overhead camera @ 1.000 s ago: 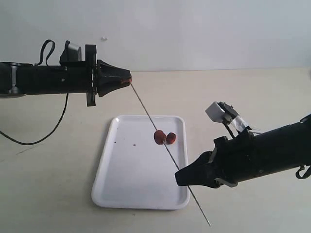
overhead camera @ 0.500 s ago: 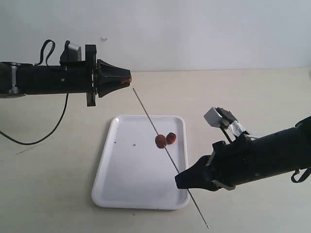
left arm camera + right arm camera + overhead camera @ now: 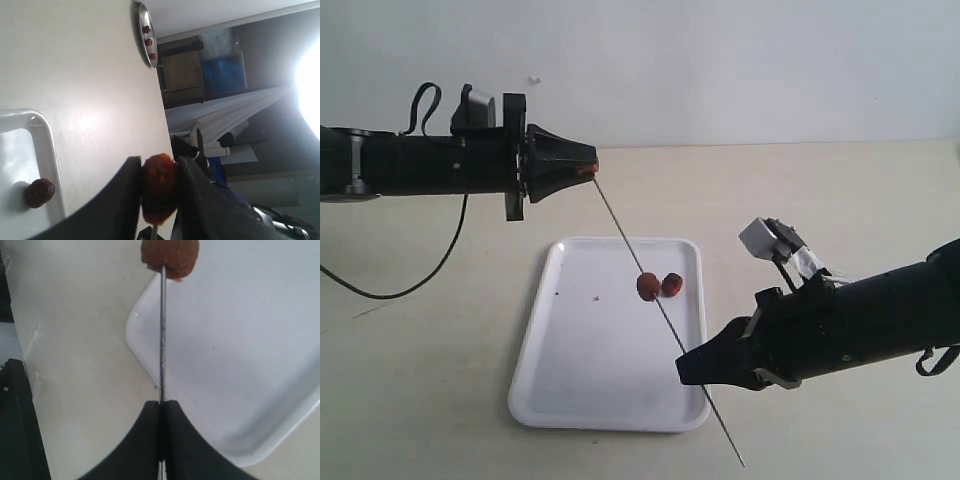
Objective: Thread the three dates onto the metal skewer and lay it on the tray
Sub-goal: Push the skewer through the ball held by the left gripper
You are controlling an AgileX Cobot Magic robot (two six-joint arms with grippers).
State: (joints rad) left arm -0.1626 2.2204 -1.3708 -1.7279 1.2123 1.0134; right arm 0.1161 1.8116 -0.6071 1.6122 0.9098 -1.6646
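Over the last half-second the gap between rod and fruit has closed again. The left arm has slid a little toward the middle. The upper tip of the thin, straight, dark grey metal skewer (image 3: 625, 238) now meets the nose of the left hand (image 3: 590, 170), where a moment ago it stood just clear below it. I take this as a fresh try at lining the point up with the fruit; whether the tip has bitten in cannot be told.

The left hand is closed on the held date (image 3: 159, 187), a small, wrinkled, reddish-brown fruit pinched between its two dark fingers (image 3: 125, 200). The left wrist view shows a sliver of the skewer right at the fruit's edge. The left arm lies level, stretched out above the pale worktop (image 3: 820, 200) beyond the flat white rectangular tray (image 3: 580, 400).

The right hand (image 3: 685, 370) is clamped shut on the skewer low on its length, leaving a short tail sticking out behind. Its arm reaches in low from the right and holds the rod slanting up across the tray. The threaded date (image 3: 647, 285), a fruit of the same kind, sits about midway along the rod, above the tray. The loose date (image 3: 672, 284) lies on the tray just beside it, not yet picked up. So, as I judge it, one is on, one is being offered to the point, and one remains.
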